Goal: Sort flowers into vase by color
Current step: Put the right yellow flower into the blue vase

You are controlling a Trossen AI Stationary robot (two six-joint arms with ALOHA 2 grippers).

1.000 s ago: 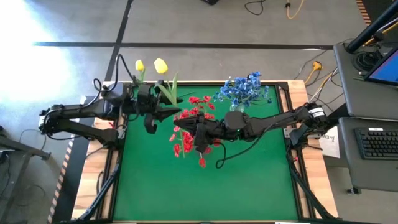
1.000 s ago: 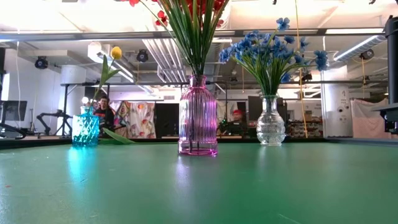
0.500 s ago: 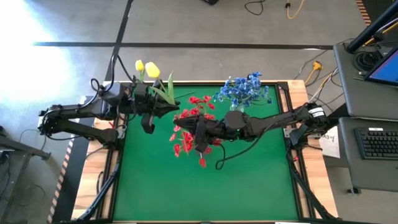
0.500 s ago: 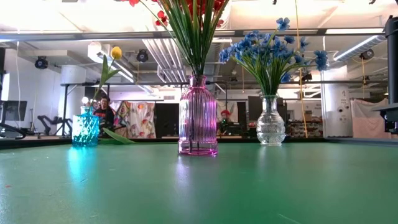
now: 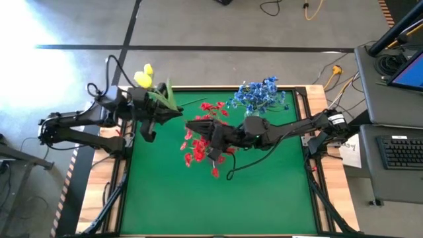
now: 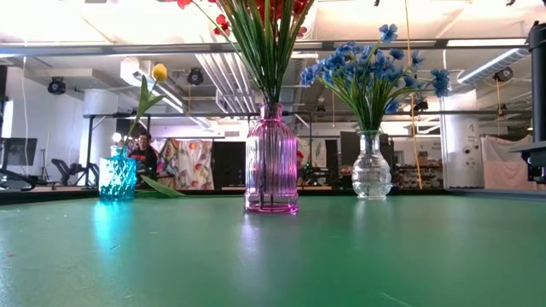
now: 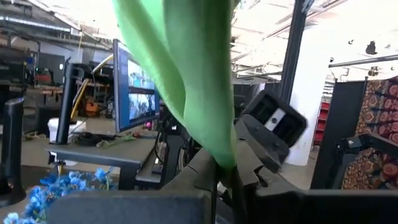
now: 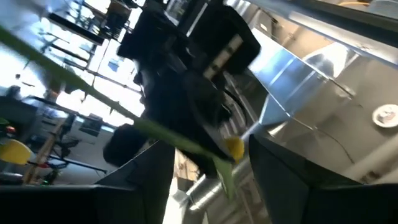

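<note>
My left gripper [image 5: 160, 117] is at the table's far left, shut on a yellow tulip whose bud [image 5: 141, 79] and long leaf [image 5: 165, 99] point toward the far edge. A second yellow tulip [image 6: 159, 72] stands in the teal vase [image 6: 117, 177]. The red flowers [image 5: 198, 147] stand in the pink vase [image 6: 271, 162]. The blue flowers [image 5: 258, 96] stand in the clear vase [image 6: 372, 166]. My right gripper [image 5: 197, 125] hovers open over the red flowers and faces the left arm. In its wrist view a green stem [image 8: 93, 93] crosses ahead of its spread fingers [image 8: 134, 180]. My left gripper pinches the tulip's green stem [image 7: 219, 179] between its two fingers, just below the base of the broad leaf [image 7: 186, 81]. The tulip is lifted clear of the table. It slants from the gripper toward the far left, bud end away from the fingers.
The teal and clear vases stand toward the far side of the green mat [image 5: 218, 198], the pink one nearer its middle. The near half of the mat [image 6: 273, 256] lies open in front of them. A desk with a keyboard [image 5: 403, 152] stands to the right of the table.
My left gripper has moved toward the table's left edge with the tulip. The held bud has swung left, from right of the vase's bud to beside it. My right gripper has opened above the red flowers.
</note>
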